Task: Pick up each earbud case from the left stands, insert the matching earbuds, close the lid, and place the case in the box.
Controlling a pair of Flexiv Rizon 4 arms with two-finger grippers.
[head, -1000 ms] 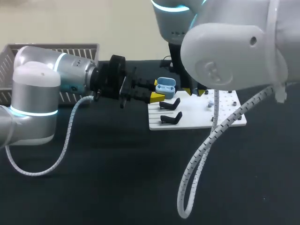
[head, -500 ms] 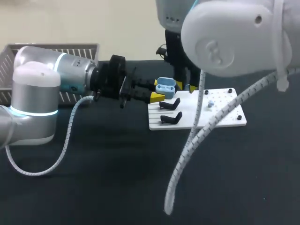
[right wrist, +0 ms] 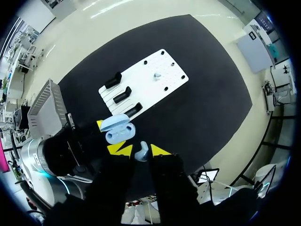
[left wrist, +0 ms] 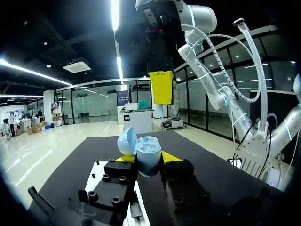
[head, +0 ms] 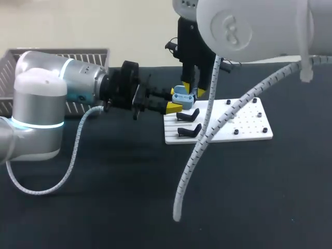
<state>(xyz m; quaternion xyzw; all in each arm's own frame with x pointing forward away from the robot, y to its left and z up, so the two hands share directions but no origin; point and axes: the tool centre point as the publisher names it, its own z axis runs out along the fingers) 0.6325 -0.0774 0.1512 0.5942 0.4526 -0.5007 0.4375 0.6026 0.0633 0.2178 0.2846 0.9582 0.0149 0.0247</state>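
The right arm has swung away from the white perforated plate (head: pixel 249 127) in the last second. Its right gripper (right wrist: pixel 134 150) now hangs just above the pale blue plastic earbud case (head: pixel 182 96), fingers pinched close on a small pale blue earbud (right wrist: pixel 141 151). The left gripper (head: pixel 174 99) has not budged: it clamps the case from both sides, lid open, just beside the black stands (head: pixel 189 129). Pick-up looks done and insertion comes next. A second earbud (right wrist: pixel 157 74) waits on the plate.
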